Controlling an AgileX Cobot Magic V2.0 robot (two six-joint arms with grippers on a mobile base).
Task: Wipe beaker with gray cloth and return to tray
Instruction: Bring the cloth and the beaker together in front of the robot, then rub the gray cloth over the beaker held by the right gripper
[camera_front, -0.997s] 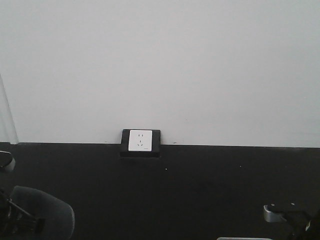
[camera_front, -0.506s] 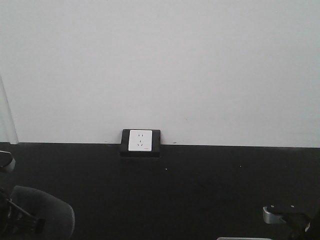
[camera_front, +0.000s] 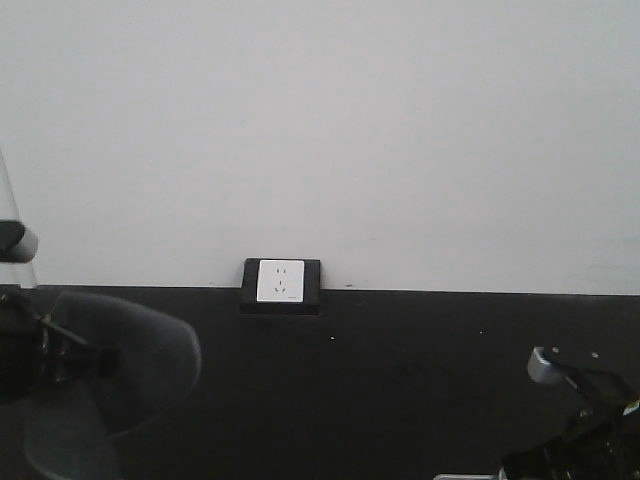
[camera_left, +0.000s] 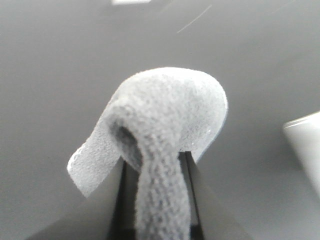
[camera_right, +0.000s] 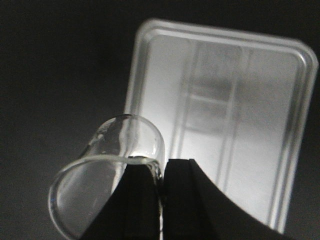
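In the left wrist view the gray cloth (camera_left: 167, 120) bulges over my left gripper (camera_left: 156, 175), whose jaws are shut on a rolled fold of it. From the front, the cloth (camera_front: 135, 365) hangs above the dark table at the far left, held by the left gripper (camera_front: 60, 360). My right gripper (camera_right: 161, 172) is shut on the rim wall of the clear glass beaker (camera_right: 107, 165), which lies tilted with its mouth toward the camera. The translucent tray (camera_right: 225, 110) lies empty below and beyond the beaker. The right arm (camera_front: 580, 400) sits low at the front view's right edge.
A black box with a white wall socket (camera_front: 281, 283) stands at the table's back edge against the white wall. A sliver of the tray's rim (camera_front: 470, 477) shows at the bottom of the front view. A pale corner (camera_left: 305, 145) shows at the right of the left wrist view.
My left gripper has risen and moved right with the cloth, which now shows larger and higher. The right arm has shifted slightly upward.
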